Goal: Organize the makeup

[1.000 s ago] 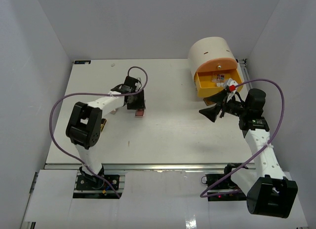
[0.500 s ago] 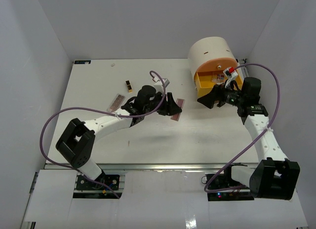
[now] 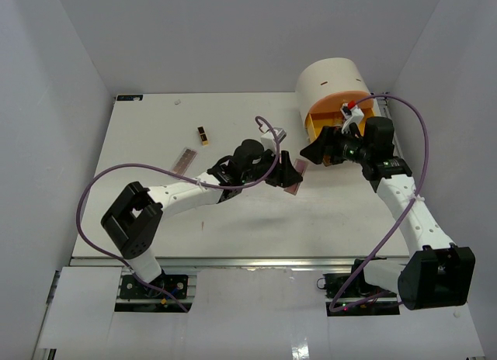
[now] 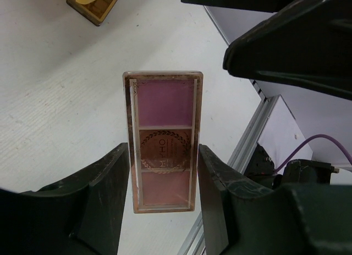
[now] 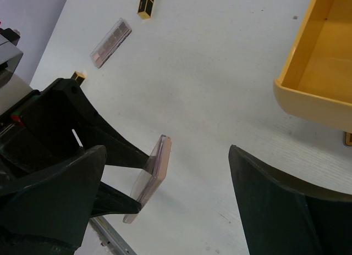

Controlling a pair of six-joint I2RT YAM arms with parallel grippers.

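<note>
My left gripper (image 4: 164, 159) is shut on a flat pink palette (image 4: 165, 134), with its long edges between the fingers. In the top view this palette (image 3: 294, 186) hangs well above the table at centre right, and the left gripper (image 3: 287, 174) reaches there from the left. The right gripper (image 3: 317, 150) stands wide open right beside it. In the right wrist view the palette (image 5: 153, 172) sits near its left finger (image 5: 66, 205). A black-and-gold lipstick (image 3: 202, 134) and a grey-pink palette (image 3: 184, 158) lie on the table at the left.
The round cream drawer unit (image 3: 334, 81) stands at the back right with its yellow drawer (image 5: 316, 79) pulled out, directly behind the right gripper. A second small black-and-gold tube (image 5: 78, 75) lies near the left arm. The table's front rail (image 4: 247, 145) runs below the held palette.
The left arm swung right, carrying the pink palette from the table's left-centre to beside the drawer. The right gripper moved left toward it and opened wider.
</note>
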